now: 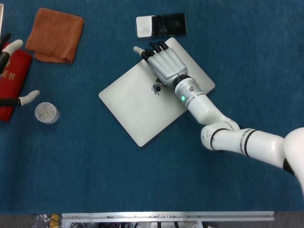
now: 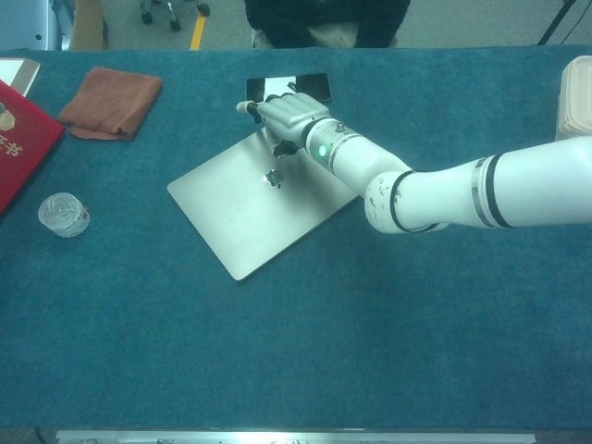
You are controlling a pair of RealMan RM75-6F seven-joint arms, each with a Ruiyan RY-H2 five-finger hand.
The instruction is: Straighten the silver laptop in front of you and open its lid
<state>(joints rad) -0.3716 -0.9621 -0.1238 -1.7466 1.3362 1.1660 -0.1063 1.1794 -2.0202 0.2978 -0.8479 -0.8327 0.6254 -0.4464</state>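
**A:** Where does the flat silver laptop (image 1: 156, 92) with its lid shut lie?

**B:** Around the middle of the teal-covered counter (image 1: 142, 180), skewed, one corner pointing to the far side near the black-and-white phone (image 1: 160, 25). The lid is down flat, so both parts of the task seem not yet done.

**A:** And the right robot hand (image 1: 166, 66)?

**B:** It lies palm down over the far corner of the lid, fingers stretched toward the far edge, holding nothing. From the chest view I cannot tell whether the palm presses the lid or hovers just above it. I judge it sits there because a flat hand on a corner can swivel the laptop square.

**A:** The left robot hand (image 1: 12, 71)?

**B:** Only pale fingertips show at the far left edge, spread apart over the red booklet (image 1: 10, 80), gripping nothing.

**A:** Anything in the way?

**B:** The phone is just beyond the far corner; turning could nudge it. The folded orange cloth (image 1: 54, 34) and the small round clear container (image 1: 47, 113) are well apart on the left.
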